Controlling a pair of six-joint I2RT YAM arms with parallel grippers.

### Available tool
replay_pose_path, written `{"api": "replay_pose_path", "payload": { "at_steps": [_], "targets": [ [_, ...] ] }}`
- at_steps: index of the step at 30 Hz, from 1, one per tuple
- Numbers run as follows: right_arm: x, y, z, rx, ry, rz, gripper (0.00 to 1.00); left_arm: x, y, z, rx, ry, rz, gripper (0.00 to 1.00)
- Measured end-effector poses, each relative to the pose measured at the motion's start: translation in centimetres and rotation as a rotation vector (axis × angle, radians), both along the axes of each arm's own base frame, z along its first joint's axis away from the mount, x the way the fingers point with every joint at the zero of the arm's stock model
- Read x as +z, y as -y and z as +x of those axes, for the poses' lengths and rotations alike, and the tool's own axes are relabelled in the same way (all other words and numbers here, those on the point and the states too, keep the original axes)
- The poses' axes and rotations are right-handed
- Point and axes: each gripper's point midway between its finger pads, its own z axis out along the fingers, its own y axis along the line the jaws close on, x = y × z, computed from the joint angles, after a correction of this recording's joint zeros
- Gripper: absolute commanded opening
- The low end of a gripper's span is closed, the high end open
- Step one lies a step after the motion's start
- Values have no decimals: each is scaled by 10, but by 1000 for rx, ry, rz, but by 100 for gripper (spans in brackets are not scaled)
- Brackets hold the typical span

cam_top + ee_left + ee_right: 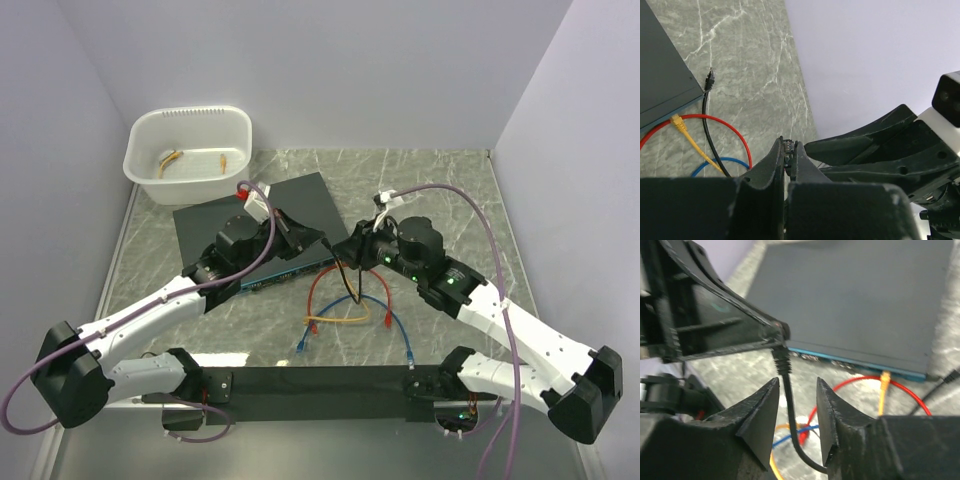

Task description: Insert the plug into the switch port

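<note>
Operator: Where is the plug [782, 359] being held?
Checker: It is being pinched in the left pincer [788, 150], whose jaws are being pressed nearly together on it, above the surface [740, 60] and just in front of the switch [850, 295].
Operator: Why is the right pincer [796, 390] being placed beneath it?
Checker: That pincer is being held wide, with the black cable [792, 425] hanging between its fingers, apparently so that a better grasp or a handover is being readied.
Operator: And the switch port [812, 358]?
Checker: It is being presented in the teal face [855, 363], turned towards both arms; a yellow plug [884, 380] is being seen seated further along that row.
</note>
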Motion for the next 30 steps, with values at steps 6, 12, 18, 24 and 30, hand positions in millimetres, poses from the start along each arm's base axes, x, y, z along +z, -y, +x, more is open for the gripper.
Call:
{"api": "replay_pose_path", "payload": {
  "at_steps": [6,12,18,24,30],
  "targets": [
    [-9,-1,0,-11,-3,-59,40,-1,0,0,0,-2,2,1],
    [-15,-6,-1,-7,-10,-77,39,-2,1,0,-3,-5,5,1],
    [-19,-8,-2,-1,-19,-87,38,-8,4,0,-8,-15,17,0],
    [-14,-10,-1,1,-13,-81,37,-9,6,-2,-14,-16,20,1],
    [-10,-15,1,7,-11,-79,35,-14,8,-2,-19,-26,29,1]
  ]
}}
